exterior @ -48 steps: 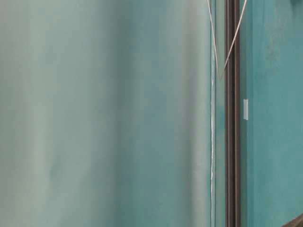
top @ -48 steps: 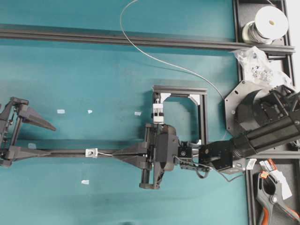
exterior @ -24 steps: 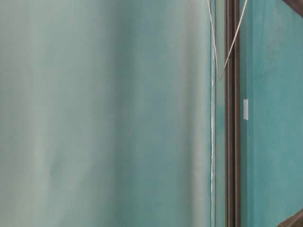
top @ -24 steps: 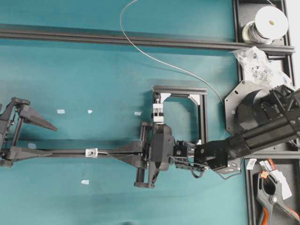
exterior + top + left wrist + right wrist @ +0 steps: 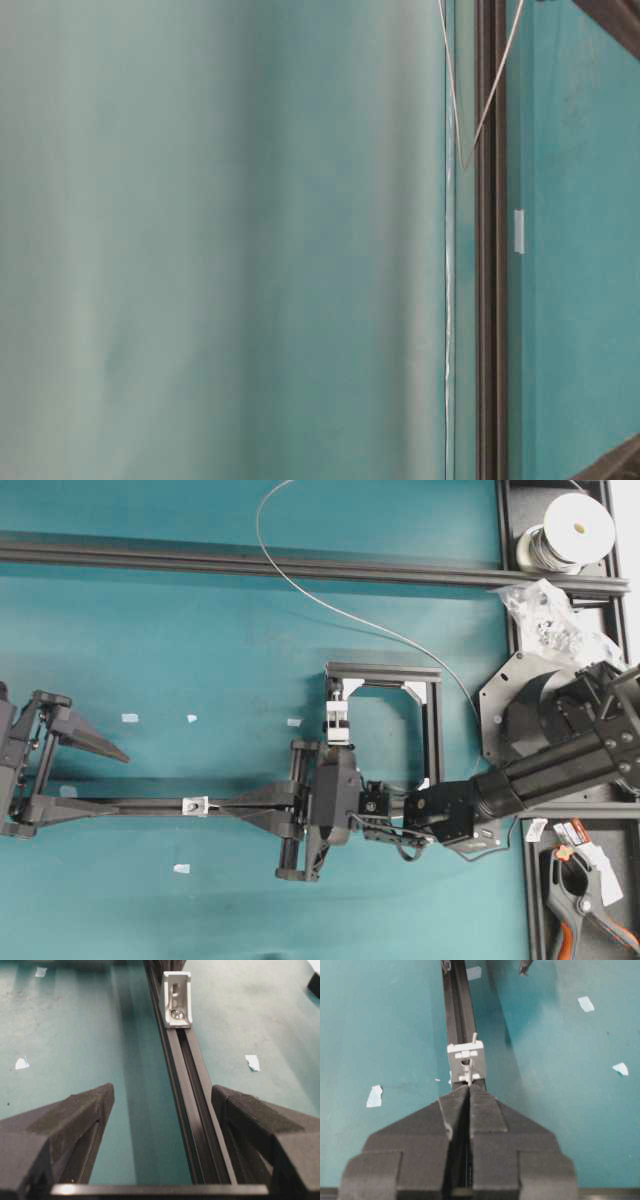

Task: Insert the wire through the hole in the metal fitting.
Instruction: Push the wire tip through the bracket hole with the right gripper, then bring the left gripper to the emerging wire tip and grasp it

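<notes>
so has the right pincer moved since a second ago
Yes. In the overhead view the right pincer, shut on the wire, has slid left toward the metal fitting; its wrist body now sits farther left under the white-and-black block.

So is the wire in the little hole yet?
Yes. Done: the right tool is shut on the wire and has its tip at the metal fitting. Happening: it's poking in. Left: more of the wire showing on the far side, where the open left tool waits.
</notes>
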{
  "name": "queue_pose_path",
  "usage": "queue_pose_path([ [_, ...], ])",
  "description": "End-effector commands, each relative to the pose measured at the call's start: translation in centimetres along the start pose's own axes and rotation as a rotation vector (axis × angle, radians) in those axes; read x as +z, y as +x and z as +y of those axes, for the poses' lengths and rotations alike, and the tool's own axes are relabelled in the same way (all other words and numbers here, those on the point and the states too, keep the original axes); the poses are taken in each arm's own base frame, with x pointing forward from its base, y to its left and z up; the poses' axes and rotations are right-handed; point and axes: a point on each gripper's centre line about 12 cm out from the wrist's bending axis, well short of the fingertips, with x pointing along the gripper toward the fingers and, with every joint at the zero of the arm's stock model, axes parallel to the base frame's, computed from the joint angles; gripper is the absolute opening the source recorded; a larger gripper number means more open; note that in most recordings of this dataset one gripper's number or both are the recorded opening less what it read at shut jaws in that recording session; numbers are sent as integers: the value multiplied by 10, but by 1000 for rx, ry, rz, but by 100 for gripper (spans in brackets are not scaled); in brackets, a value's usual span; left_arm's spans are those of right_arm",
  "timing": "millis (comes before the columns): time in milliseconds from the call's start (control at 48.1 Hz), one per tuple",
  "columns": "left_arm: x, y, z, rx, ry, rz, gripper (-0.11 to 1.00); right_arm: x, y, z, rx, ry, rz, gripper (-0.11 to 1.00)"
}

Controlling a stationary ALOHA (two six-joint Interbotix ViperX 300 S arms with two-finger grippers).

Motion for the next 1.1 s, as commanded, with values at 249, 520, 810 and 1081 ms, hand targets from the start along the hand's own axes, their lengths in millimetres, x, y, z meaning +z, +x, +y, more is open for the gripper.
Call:
queue_pose_path([
  [249,6,4,-2,-6,3,-26,88,13,10,6,26,1,-48,0],
  [520,8,6,-2,-7,2,-32,88,13,12,7,25,2,-48,0],
  [810,0,25,-2,-6,2,-19,88,13,13,7,24,1,-49,0],
  [1081,4,45,-2,-3,27,-55,88,14,13,7,24,1,-51,0],
])
